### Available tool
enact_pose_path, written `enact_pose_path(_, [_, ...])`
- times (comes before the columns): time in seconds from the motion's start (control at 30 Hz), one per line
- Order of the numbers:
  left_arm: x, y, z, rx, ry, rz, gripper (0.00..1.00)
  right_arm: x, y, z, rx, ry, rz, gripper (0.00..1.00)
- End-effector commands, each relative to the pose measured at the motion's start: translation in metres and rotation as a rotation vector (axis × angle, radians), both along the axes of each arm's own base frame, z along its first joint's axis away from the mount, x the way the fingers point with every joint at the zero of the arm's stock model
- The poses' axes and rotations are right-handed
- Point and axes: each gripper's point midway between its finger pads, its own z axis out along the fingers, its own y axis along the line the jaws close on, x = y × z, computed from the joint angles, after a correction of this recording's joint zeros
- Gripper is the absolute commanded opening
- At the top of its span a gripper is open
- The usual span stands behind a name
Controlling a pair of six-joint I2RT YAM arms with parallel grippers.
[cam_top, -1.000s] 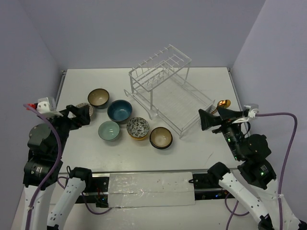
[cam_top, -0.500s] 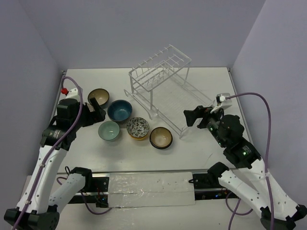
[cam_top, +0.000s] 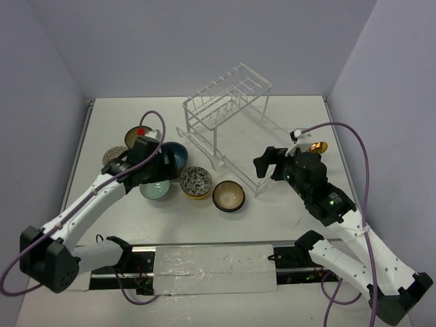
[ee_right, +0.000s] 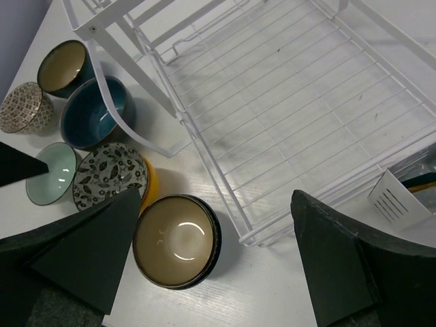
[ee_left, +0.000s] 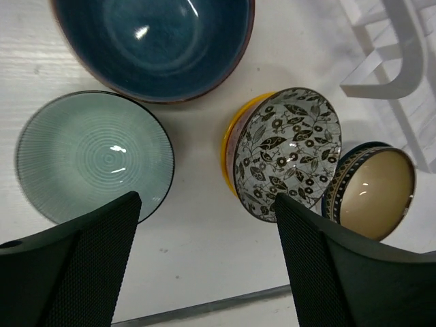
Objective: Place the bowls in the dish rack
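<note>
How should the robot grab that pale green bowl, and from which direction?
Probably by the rim, from straight above: one finger inside, one outside. The pale green bowl sits upright, mouth open, its wall thin. Take the edge away from the dark blue bowl, where nothing crowds it.

Ahead of the left gripper, a dark blue bowl; by 1 finger, a pale green bowl with fine rings; by the other, a yellow bowl, black-and-white leaves inside, then a dark-rimmed cream bowl.
</note>
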Motion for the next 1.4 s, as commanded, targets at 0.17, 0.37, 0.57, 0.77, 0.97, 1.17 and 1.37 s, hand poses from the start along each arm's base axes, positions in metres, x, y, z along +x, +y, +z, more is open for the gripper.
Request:
enact_pose_path(0.17, [0.025,-0.044,-0.022,0.103,0.019,-0.038,0.68,0.003,-0.011,0.004,0.005,-0.038,-0.065,0.98])
enact_pose_path(0.37, [0.024,-0.057,-0.052,0.167,0.085,-0.071,0.57,0.002,-0.016,-0.002,-0.008,-0.034,-0.083,0.97])
enact_pose_path(0.57, [0.030,-0.064,-0.058,0.191,0.093,-0.077,0.42,0.003,-0.014,-0.001,-0.005,-0.042,-0.079,0.97])
enact_pose_path(0.77, [0.030,-0.068,-0.055,0.189,0.094,-0.071,0.19,0.002,-0.017,-0.003,-0.016,-0.039,-0.088,0.96])
enact_pose_path(0.97, [0.029,-0.068,-0.040,0.170,0.065,-0.062,0.00,0.002,-0.016,-0.003,-0.014,-0.040,-0.082,0.96])
enact_pose_path(1.17, [0.028,-0.068,-0.020,0.131,0.009,-0.068,0.00,0.000,-0.010,0.001,-0.007,-0.042,-0.046,0.95])
enact_pose_path(1.37, [0.025,-0.073,0.029,0.053,-0.144,-0.112,0.00,-0.002,0.011,0.003,-0.017,-0.018,0.053,0.90])
